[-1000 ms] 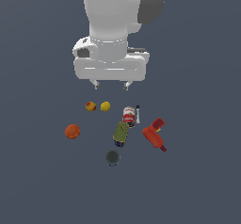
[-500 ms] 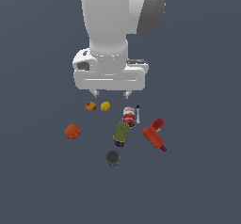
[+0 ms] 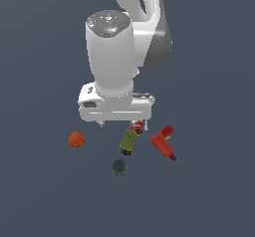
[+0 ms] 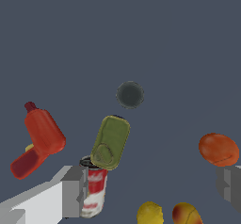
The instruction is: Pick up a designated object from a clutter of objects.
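Observation:
The designated object, a small round dark can (image 3: pixel 119 167) (image 4: pixel 130 94), stands alone at the near edge of the clutter of objects. My gripper (image 3: pixel 118 123) (image 4: pixel 150 188) hangs open above the far side of the clutter, apart from the can, with nothing between its fingers (image 4: pixel 73 190). In the wrist view the can lies beyond the olive tin (image 4: pixel 110 142). In the exterior view the hand hides the lemon and the fruit.
The olive tin (image 3: pixel 128 140) lies between gripper and can, with the red-white can (image 3: pixel 137 126) (image 4: pixel 94 190) behind it. Red pieces (image 3: pixel 163 142) (image 4: pixel 40 138) are on the exterior view's right, an orange ball (image 3: pixel 76 139) (image 4: pixel 218 149) on its left. A lemon (image 4: pixel 149 213) and a fruit (image 4: pixel 186 214) lie under the gripper.
The arm has come down and forward over the clutter. Its hand now covers the lemon and the fruit in the exterior view. The objects have not moved.

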{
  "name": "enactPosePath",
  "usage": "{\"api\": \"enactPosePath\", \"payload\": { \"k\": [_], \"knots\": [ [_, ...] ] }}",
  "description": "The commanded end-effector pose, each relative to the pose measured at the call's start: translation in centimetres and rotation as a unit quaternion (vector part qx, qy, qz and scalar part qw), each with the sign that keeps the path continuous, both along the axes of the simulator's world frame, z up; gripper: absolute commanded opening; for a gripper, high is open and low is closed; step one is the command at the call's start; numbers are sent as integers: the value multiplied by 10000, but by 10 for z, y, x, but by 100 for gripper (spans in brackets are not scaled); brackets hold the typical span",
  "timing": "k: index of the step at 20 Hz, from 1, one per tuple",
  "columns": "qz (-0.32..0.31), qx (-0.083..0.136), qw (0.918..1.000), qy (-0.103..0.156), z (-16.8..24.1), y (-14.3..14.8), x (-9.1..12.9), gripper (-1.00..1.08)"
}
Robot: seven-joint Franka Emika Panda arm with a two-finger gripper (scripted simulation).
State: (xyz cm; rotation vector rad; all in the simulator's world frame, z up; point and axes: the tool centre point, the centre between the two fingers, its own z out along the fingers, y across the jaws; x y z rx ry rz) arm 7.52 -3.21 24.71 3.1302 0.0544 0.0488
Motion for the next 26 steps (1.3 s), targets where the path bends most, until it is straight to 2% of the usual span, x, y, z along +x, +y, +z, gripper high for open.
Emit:
{"api": "enactPosePath", "payload": {
  "k": [1, 13, 20, 26],
  "knots": [
    [86, 0, 10000, 22, -20, -1, 13, 100],
    [472, 20, 9988, 115, -125, -3, 60, 100],
    [608, 33, 9980, 147, -166, -3, 70, 100],
    [657, 39, 9977, 159, -182, -4, 73, 100]
  ]
}}
